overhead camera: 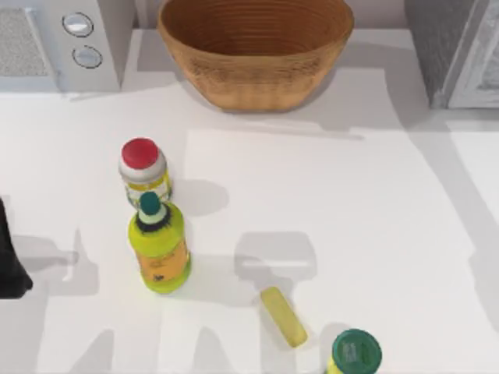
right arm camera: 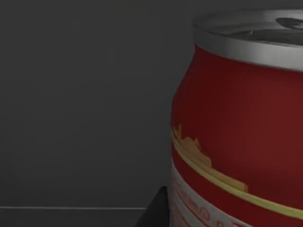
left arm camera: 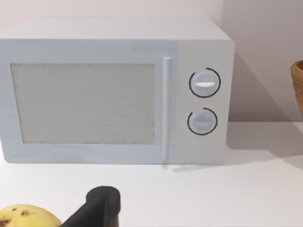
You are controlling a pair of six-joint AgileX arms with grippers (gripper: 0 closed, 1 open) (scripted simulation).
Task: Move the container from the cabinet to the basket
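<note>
The red can point(right arm camera: 241, 137) with its silver top looms right against the right wrist camera in a dim grey space, cut off at the frame's edge; a dark finger tip point(right arm camera: 156, 210) sits just beside its base, and I cannot tell whether the right gripper is closed on it. Farther off, the basket point(overhead camera: 256, 74) stands at the table's back, the cabinet point(overhead camera: 456, 47) is cropped at the right corner, and the left arm point(overhead camera: 12, 257) rests at the left edge.

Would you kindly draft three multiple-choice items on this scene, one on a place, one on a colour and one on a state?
1. Where is the basket?
A. The table's far edge, between microwave and cabinet
B. Near edge
C. On the microwave

2. What colour is the cap of the jar?
A. Green
B. Red
C. Blue

3. How does the can stand?
A. On its side
B. Upside down
C. Upright

Answers:
1 A, the top view shows it between them.
2 B, its cap is red from above.
3 C, its silver top faces up in the right wrist view.
</note>
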